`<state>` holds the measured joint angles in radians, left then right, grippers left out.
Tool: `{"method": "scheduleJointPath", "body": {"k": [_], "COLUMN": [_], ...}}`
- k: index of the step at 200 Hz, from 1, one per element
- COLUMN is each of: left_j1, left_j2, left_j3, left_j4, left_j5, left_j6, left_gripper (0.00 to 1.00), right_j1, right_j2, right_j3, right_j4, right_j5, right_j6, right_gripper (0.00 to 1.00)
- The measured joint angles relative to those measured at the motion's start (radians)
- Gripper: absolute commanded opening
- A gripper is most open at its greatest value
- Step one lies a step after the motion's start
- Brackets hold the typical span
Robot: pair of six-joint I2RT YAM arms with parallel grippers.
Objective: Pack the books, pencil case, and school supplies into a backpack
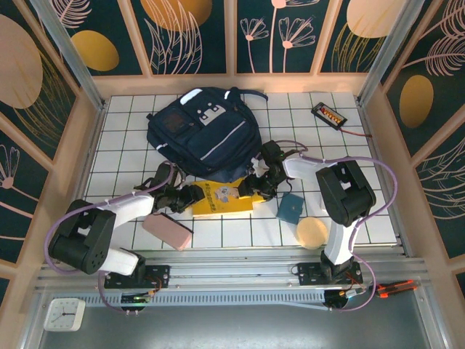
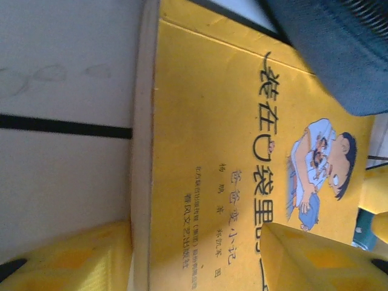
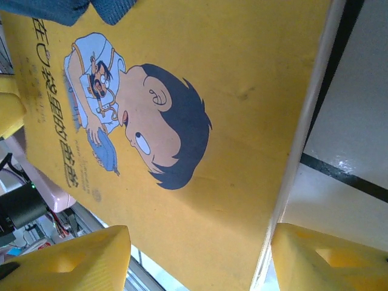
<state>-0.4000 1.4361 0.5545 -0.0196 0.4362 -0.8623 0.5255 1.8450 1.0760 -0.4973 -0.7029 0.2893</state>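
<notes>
Under the backpack (image 1: 196,134), yellow book (image 1: 221,200) partly hides, left end effector (image 2: 197,257) and right end effector (image 3: 200,257) part open.

Yellow book (image 1: 221,198) with cartoon boy; navy backpack (image 1: 203,134) with white-grey trim.

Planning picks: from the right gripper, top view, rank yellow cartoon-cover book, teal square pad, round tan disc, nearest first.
1. Yellow cartoon-cover book, at the right gripper.
2. Teal square pad, right of the book.
3. Round tan disc, toward the near edge.
</notes>
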Motion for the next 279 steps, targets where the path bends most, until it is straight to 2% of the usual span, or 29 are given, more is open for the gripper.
{"method": "scheduleJointPath", "body": {"k": [11,47,71,85,99,116,210,241,279], "left_j1": [-0.003,-0.006,-0.006,-0.006,-0.006,-0.006,-0.006,-0.006,-0.006], "left_j2": [0.000,-0.016,-0.037,-0.042,-0.042,-0.042,-0.042,-0.042,-0.042], "left_j3": [0.000,0.000,0.000,0.000,0.003,0.018,0.093,0.108,0.110], "left_j4": [0.026,0.046,0.045,0.043,0.029,-0.017,-0.156,-0.192,-0.202], "left_j5": [0.019,0.047,0.053,0.054,0.053,0.049,0.034,0.027,0.027], "left_j6": [0.000,-0.008,-0.003,-0.002,0.011,0.043,0.130,0.142,0.140], "left_gripper": [0.53,0.36,0.31,0.33,0.41,0.45,0.46,0.49,0.48], "right_j1": [0.000,-0.002,-0.010,-0.014,-0.015,-0.016,-0.016,-0.016,-0.015], "right_j2": [0.000,0.010,0.016,0.017,0.017,0.017,0.017,0.017,0.017], "right_j3": [0.000,0.000,0.003,0.006,0.011,0.015,0.016,0.016,0.016], "right_j4": [0.000,0.000,-0.005,-0.009,-0.015,-0.015,-0.014,-0.014,-0.014], "right_j5": [-0.004,-0.006,-0.007,-0.010,-0.010,-0.010,-0.011,-0.011,-0.011], "right_j6": [-0.003,-0.015,-0.022,-0.023,-0.023,-0.023,-0.023,-0.022,-0.022], "right_gripper": [0.63,0.63,0.62,0.62,0.62,0.62,0.62,0.62,0.62]}}
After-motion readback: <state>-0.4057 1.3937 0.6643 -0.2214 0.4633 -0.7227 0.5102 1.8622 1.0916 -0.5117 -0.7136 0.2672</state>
